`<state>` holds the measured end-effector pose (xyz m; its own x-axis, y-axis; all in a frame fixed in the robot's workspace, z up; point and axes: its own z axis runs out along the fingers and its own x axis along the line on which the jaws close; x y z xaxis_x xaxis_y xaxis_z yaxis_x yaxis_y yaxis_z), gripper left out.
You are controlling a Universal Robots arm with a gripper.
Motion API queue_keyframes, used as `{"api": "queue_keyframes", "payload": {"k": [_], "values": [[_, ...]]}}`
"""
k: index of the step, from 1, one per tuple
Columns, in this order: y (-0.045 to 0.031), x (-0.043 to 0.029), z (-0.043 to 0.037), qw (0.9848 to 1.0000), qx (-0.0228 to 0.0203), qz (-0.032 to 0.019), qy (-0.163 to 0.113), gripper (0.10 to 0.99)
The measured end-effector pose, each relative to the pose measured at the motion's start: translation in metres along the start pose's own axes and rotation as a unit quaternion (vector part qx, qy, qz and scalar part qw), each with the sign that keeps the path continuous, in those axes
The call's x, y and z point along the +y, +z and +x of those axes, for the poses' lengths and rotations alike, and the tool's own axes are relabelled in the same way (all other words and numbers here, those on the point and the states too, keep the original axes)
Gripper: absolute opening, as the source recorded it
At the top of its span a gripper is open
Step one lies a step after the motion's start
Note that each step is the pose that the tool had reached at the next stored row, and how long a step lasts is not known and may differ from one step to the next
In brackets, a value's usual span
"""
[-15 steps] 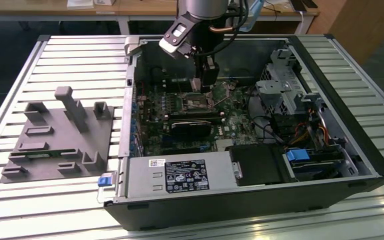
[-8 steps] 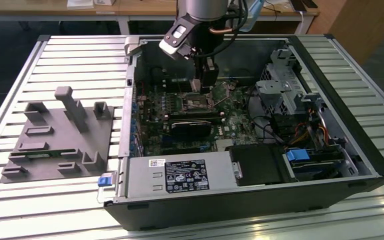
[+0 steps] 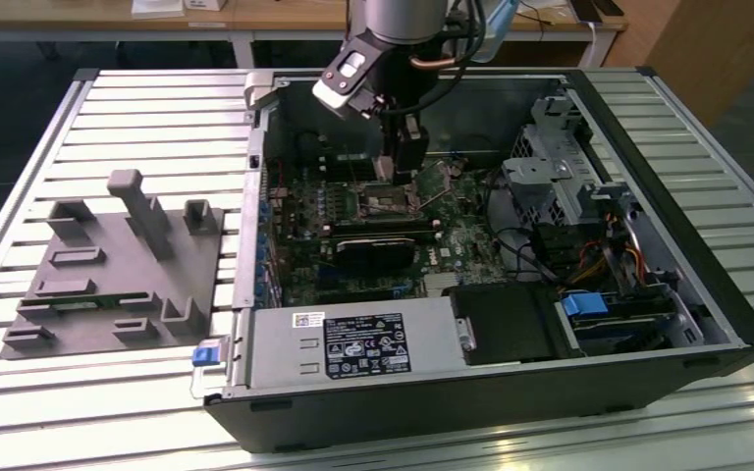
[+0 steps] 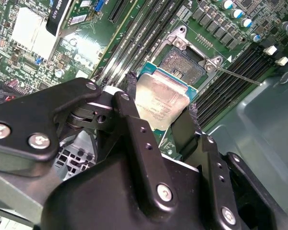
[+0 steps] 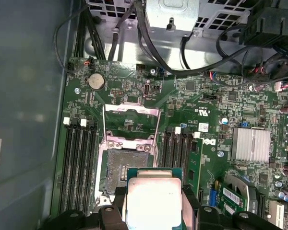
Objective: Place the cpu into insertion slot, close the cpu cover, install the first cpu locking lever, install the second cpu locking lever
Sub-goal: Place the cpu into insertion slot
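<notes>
Gripper (image 4: 162, 95) clamped on cpu (image 4: 158, 103), fingers (image 4: 131, 81) pinching two opposite edges, chip held flat above board. Slot (image 4: 185, 64) bare; cpu near it, not seated. Cover (image 5: 131, 110) swung open. In exterior view, slot sits at 6 o'clock of gripper, close.
</notes>
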<state>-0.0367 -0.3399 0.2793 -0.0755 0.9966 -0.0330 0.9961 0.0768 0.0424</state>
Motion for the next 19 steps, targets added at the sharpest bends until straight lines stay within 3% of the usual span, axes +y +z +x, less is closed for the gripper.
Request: {"api": "queue_keyframes", "payload": {"k": [19], "values": [[0.0128,0.0002,0.0105,1.0,-0.0001,0.0037,0.007,0.541]]}}
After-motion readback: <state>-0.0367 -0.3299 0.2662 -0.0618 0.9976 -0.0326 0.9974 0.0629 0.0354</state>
